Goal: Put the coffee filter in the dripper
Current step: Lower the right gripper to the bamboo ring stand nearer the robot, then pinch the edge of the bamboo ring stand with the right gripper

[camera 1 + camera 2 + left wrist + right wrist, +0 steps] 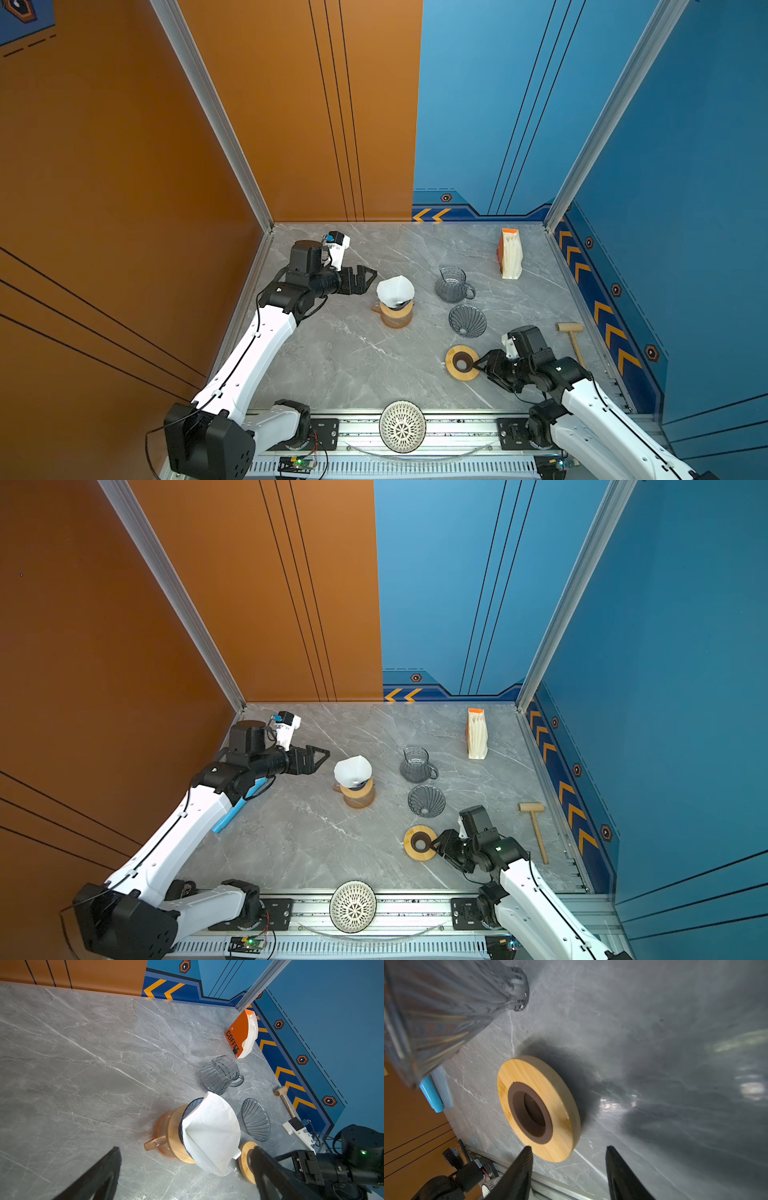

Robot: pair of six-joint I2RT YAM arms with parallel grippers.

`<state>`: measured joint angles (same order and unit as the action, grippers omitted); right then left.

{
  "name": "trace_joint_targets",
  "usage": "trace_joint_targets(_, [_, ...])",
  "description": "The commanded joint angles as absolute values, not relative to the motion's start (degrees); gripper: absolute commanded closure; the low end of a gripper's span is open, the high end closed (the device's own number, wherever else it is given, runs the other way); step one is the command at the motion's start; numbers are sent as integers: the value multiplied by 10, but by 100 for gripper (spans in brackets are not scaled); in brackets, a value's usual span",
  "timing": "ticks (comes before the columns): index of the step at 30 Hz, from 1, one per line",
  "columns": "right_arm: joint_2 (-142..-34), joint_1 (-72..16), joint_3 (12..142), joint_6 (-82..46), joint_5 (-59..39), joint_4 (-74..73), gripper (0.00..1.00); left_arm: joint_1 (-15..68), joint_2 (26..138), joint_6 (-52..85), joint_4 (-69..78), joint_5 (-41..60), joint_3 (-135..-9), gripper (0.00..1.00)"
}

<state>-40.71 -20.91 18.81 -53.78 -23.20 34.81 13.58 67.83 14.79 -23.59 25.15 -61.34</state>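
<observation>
While left end effector [369, 282] gapes, coffee filter [395, 290] sits just beside.

Two glass drippers [467, 320] counted, two wooden rings [464, 375], one paper filter [395, 289], one pitcher [451, 284], one carafe [397, 319], one filter pack [510, 253], one mallet [570, 328], one lattice bowl [402, 426]

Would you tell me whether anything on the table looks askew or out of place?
The filter sits lopsided in the dripper, one side poking past the rim. A second glass dripper lies loose beside a bare wooden ring.
</observation>
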Motion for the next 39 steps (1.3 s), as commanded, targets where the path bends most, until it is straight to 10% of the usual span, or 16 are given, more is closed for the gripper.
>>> trace_joint_targets(1, [-412, -217, 176, -576, -207, 291, 46, 139, 691, 143, -242, 264, -623, 2])
trace_joint_targets(39, [-515, -263, 153, -545, -209, 176, 63, 146, 683, 153, -243, 251, -606, 2])
